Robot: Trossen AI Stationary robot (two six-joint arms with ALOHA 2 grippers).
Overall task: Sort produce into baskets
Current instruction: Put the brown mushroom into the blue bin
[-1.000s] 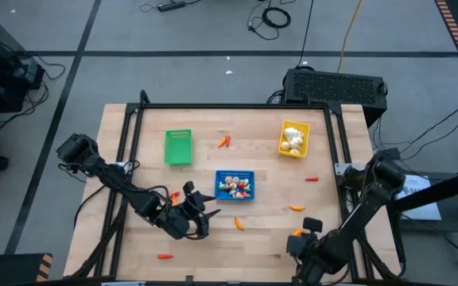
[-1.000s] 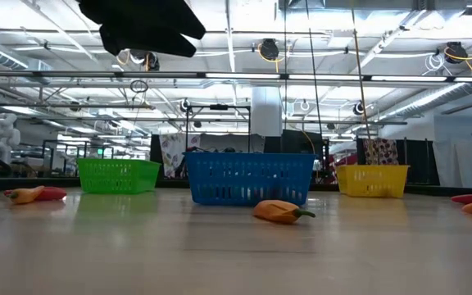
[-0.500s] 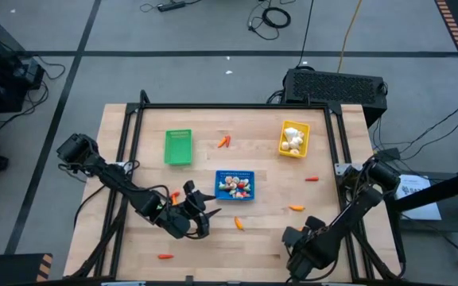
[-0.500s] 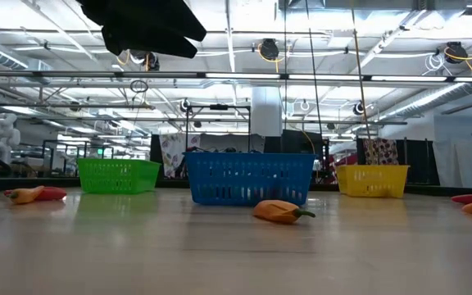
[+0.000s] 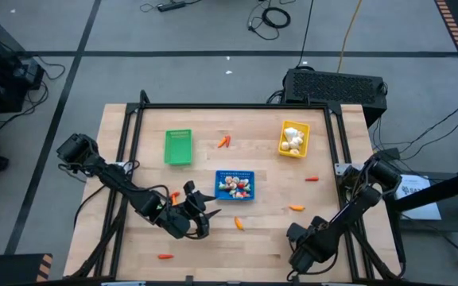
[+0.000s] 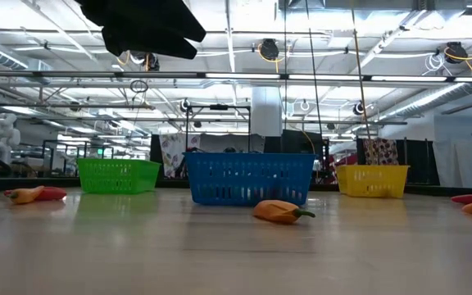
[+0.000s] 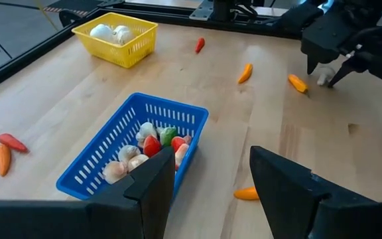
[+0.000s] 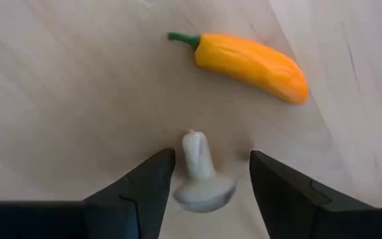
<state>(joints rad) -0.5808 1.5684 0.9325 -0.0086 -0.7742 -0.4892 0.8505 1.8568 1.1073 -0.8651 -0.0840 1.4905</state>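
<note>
Right wrist view: right gripper (image 8: 204,176) low over table (image 5: 269,238), fingers spread either side of white mushroom-like piece (image 8: 199,172), not pinching it; orange pepper (image 8: 251,60) lies just beyond; left gripper (image 7: 207,182) parted, empty, near blue basket (image 7: 105,176) holding mixed produce; yellow basket (image 7: 134,46) holds white bulbs; green basket (image 5: 178,148) apart.

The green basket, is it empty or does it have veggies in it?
Empty. From above, the green basket shows only its bare green floor, while the blue basket and yellow basket both hold produce.
</note>
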